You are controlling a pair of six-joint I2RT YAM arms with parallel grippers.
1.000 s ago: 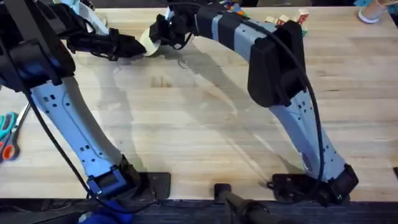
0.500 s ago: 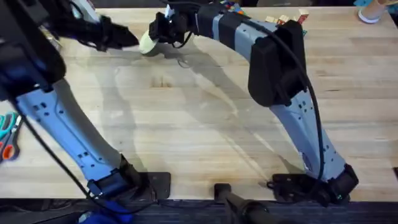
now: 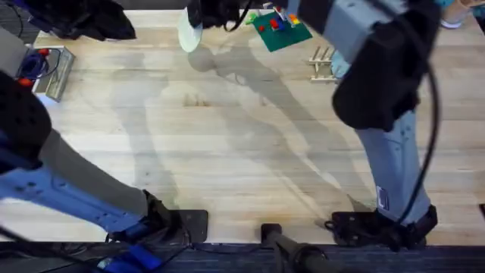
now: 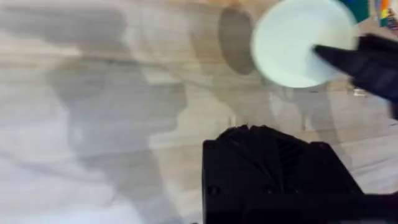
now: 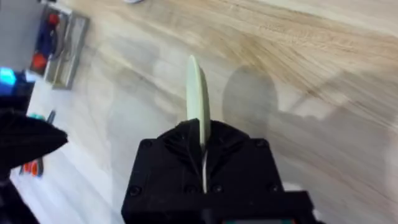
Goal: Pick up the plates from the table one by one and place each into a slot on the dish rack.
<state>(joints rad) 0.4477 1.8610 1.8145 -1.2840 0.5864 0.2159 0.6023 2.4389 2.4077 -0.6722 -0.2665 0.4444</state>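
Note:
My right gripper (image 3: 200,18) is shut on a cream-white plate (image 3: 188,35) and holds it on edge above the table (image 3: 227,152), at the far middle-left. In the right wrist view the plate (image 5: 195,87) stands edge-on in the shut right gripper (image 5: 201,134). In the left wrist view the plate (image 4: 300,41) shows as a round disc with a black finger of the right gripper (image 4: 364,61) on its rim. My left gripper (image 3: 121,26) hangs to the left of the plate, apart from it, shut (image 4: 273,132) with nothing in it. The dish rack (image 3: 324,61) stands at the far right of centre.
A green baseplate with toy blocks (image 3: 280,32) lies between the held plate and the rack. At the table's far left is a metal box with red parts (image 3: 47,70). A cup (image 3: 453,15) sits at the far right corner. Bare wood lies in the near half.
The right arm has lifted the cream-white plate off the table and risen toward the camera. The left gripper has drawn back to the left and up, away from the plate.

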